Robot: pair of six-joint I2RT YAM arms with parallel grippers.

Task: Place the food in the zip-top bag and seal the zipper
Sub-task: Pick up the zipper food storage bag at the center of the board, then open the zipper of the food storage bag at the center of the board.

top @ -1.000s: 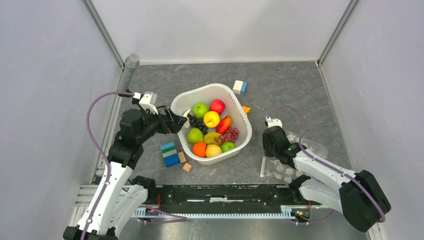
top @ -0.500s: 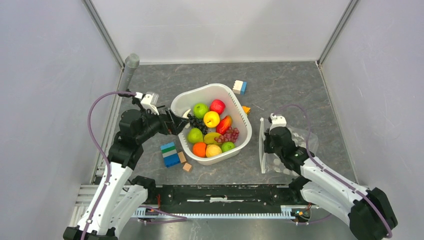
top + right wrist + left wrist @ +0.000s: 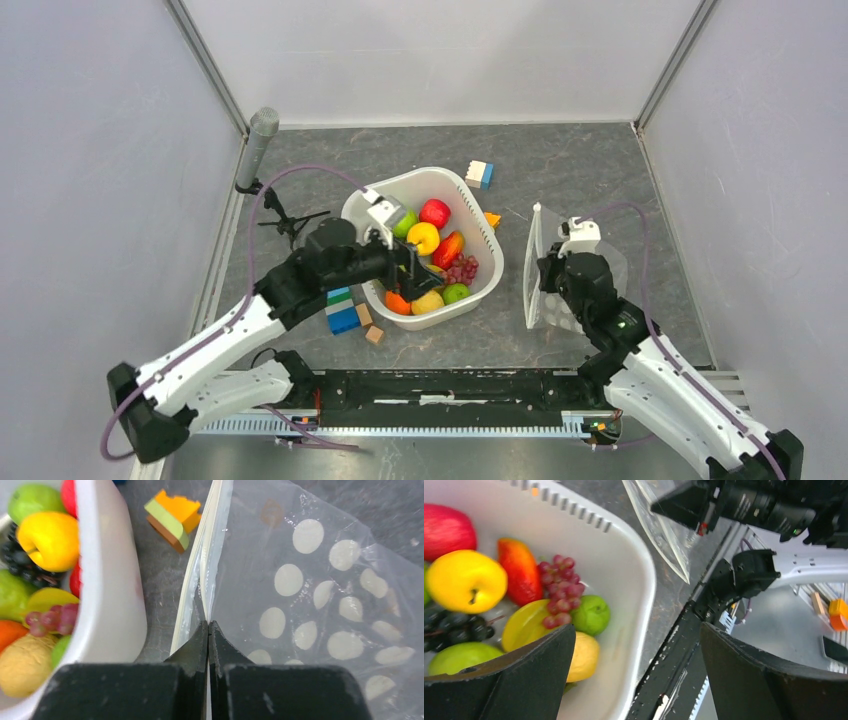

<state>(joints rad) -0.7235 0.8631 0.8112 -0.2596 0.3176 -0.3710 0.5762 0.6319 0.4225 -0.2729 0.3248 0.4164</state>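
The right claw [image 3: 207, 630] is clamped on the edge of the zip-top bag [image 3: 310, 595], beside the tub [image 3: 624, 570]. The left claw [image 3: 636, 630] gapes over the food [image 3: 466, 580] inside. The thin film could slip free, letting the mouth collapse.

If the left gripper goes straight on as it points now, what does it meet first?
Likely the tub wall, next to the green fruit: the rim sits midway between the fingers of the open left gripper. Depth is unclear; the fruit may come first.

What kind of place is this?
Probably a robot test cell: plain panel walls enclose a grey table, a left arm and a right arm are bolted at its near edge, and a white tub holds toy fruit.
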